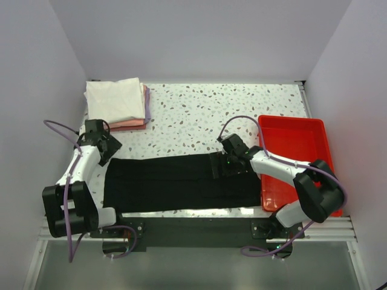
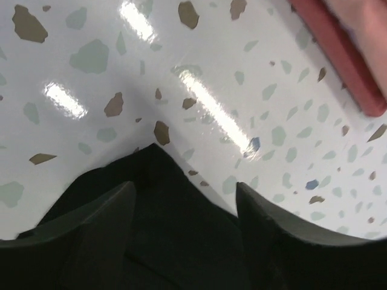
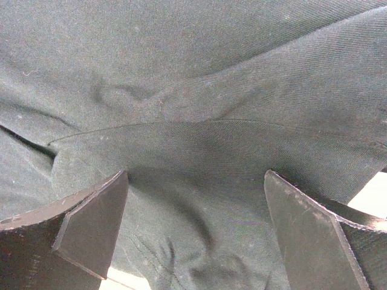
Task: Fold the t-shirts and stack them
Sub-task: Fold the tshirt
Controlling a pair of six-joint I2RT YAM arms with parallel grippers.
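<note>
The black t-shirt [image 1: 181, 181] lies flat as a long folded strip near the table's front edge. My left gripper [image 1: 106, 151] is open at its far left corner. In the left wrist view the black cloth corner [image 2: 175, 205] lies between the spread fingers [image 2: 100, 232]. My right gripper [image 1: 228, 162] is open over the strip's far right part. In the right wrist view black cloth [image 3: 199, 109] with a fold seam fills the space between the fingers [image 3: 91, 223]. A folded stack [image 1: 116, 101] sits at the back left, white on top, pink and lavender beneath.
A red plastic tray [image 1: 296, 130] stands on the right, right next to the shirt's end. The pink edge of the stack [image 2: 344, 57] shows top right in the left wrist view. The speckled table [image 1: 199, 115] lies behind the shirt, with white walls around.
</note>
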